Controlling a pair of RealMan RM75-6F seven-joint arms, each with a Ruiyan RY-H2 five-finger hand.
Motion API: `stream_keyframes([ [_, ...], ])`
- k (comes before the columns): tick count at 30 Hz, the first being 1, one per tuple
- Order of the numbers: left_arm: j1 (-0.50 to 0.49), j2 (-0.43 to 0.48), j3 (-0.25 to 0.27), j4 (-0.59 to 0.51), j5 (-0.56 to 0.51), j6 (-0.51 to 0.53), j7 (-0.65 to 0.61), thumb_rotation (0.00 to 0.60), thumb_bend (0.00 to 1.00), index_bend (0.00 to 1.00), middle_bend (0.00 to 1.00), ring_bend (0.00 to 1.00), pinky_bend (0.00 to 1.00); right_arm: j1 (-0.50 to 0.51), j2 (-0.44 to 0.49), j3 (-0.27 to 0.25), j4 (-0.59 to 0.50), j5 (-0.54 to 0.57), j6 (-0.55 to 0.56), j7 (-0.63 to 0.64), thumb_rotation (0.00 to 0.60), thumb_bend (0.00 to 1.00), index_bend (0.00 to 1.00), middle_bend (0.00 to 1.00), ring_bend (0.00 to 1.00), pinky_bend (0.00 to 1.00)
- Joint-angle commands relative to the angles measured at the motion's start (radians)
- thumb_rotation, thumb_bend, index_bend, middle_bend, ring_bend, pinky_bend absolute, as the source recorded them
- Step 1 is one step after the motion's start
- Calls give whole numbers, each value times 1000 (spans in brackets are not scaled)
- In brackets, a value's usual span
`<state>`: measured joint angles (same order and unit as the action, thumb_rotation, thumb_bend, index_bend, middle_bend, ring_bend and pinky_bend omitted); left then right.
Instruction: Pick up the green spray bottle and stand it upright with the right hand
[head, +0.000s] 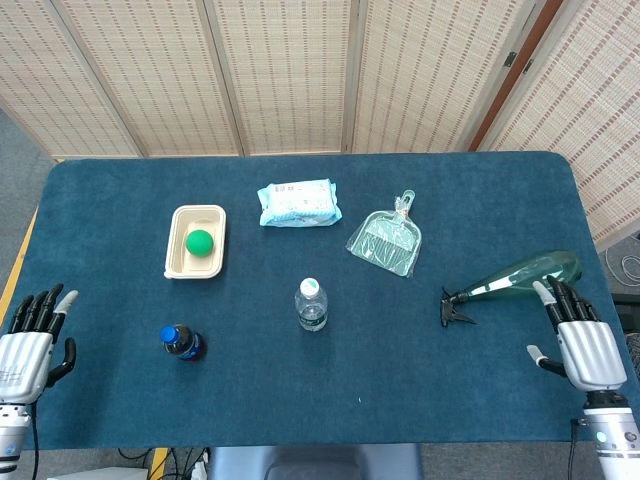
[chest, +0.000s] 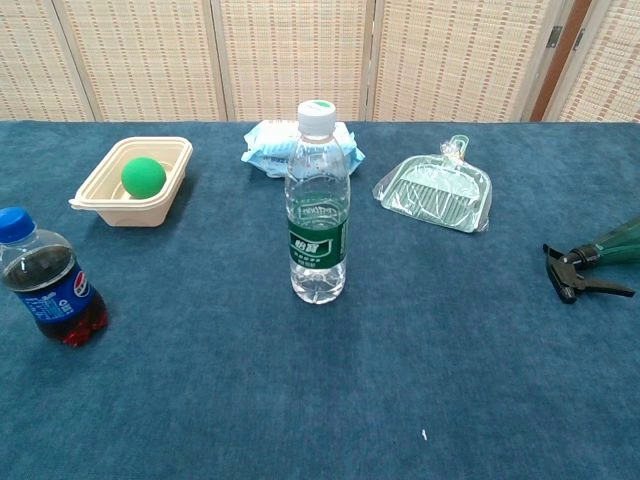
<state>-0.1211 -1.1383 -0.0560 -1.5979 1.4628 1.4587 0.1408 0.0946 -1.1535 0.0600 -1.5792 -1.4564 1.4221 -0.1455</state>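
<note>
The blue tabletop (head: 420, 370) fills both views, with folding woven screens (head: 290, 75) standing behind it at 12 o'clock.

The right hand (head: 578, 335) sits at the tabletop's 4 o'clock edge, palm down, fingers spread and straight, holding nothing; its fingertips (head: 553, 292) reach up just beside the fat end of the green spray bottle (head: 520, 275), and contact cannot be told. The left hand (head: 28, 340) rests at 8 o'clock, likewise wide and empty, well apart from everything.

The green spray bottle lies on its side at 3 o'clock, long axis running from 2 o'clock at its base down to 8 o'clock at the black trigger head (head: 455, 308).

A clear water bottle (chest: 318, 210) stands upright near the centre, green label with white writing too small to read. A wrapped dustpan (head: 385, 238) lies at 1 o'clock, a blue wipes pack (head: 297, 203) at 12. A beige tray (head: 178, 250) at 10 o'clock holds a green ball (head: 199, 241). A small cola bottle (chest: 42, 280) at 8 o'clock carries a Pepsi label.
</note>
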Motion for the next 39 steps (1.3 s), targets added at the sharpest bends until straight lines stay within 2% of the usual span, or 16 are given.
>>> stream_keyframes([
  [1, -1, 3, -1, -3, 8, 7, -3, 600, 612, 56, 11, 0, 0, 6, 4, 1, 5, -8, -2, -9, 600, 143, 0, 26, 31, 193],
  [6, -7, 0, -7, -4, 17, 11, -10, 600, 613, 56, 10, 0, 0, 18, 15, 1, 27, -7, -19, -36, 600, 145, 0, 60, 31, 193],
  [19, -34, -19, -22, -13, 9, -11, 16, 600, 612, 56, 10, 0, 0, 82, 96, 23, -31, 119, -162, -200, 600, 147, 0, 67, 31, 193],
  [39, -55, -28, -32, 24, -5, -31, -11, 600, 613, 56, 10, 0, 0, 263, 94, 68, 20, 281, -407, -308, 600, 149, 0, 90, 33, 193],
])
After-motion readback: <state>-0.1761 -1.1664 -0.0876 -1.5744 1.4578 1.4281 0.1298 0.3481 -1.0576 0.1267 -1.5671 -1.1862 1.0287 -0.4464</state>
